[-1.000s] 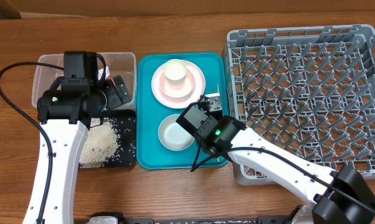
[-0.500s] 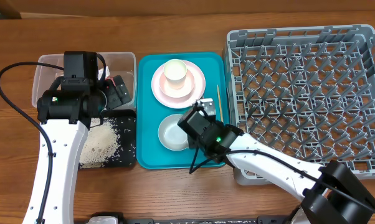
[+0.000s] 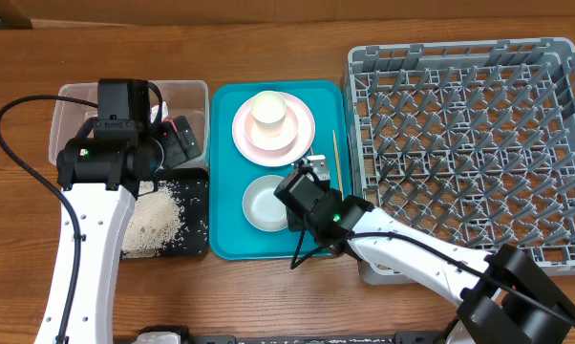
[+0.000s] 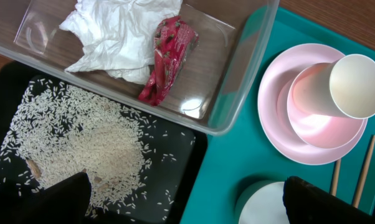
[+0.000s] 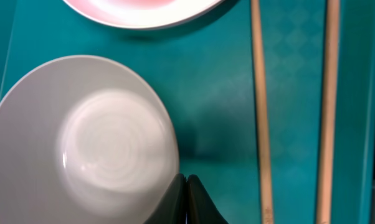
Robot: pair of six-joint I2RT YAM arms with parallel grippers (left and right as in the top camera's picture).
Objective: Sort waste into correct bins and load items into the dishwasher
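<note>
The white bowl [image 3: 266, 203] lies on the teal tray [image 3: 225, 162], below the pink plate [image 3: 244, 129] that carries the white cup [image 3: 268, 110]. My right gripper [image 5: 186, 179] is shut, its tips at the bowl's [image 5: 81, 143] right rim, and nothing shows between them. Two chopsticks [image 5: 259, 93] lie just right of it on the tray. My left gripper [image 4: 187, 199] hangs wide open over the black tray [image 4: 194, 155] of rice [image 4: 81, 143]. The clear tub [image 4: 237, 68] holds the napkin [image 4: 119, 34] and red wrapper [image 4: 169, 56]. The grey dishwasher rack [image 3: 469, 143] stands to the right.
My right arm [image 3: 412, 253] reaches in from the near right, along the rack's front corner. My left arm [image 3: 92, 220] covers part of the tub and the black tray. Wooden table [image 3: 268, 48] shows behind.
My right gripper has slid left and nearer, onto the bowl's right rim, which uncovers the chopstick by the rack. The left arm has stayed still.
</note>
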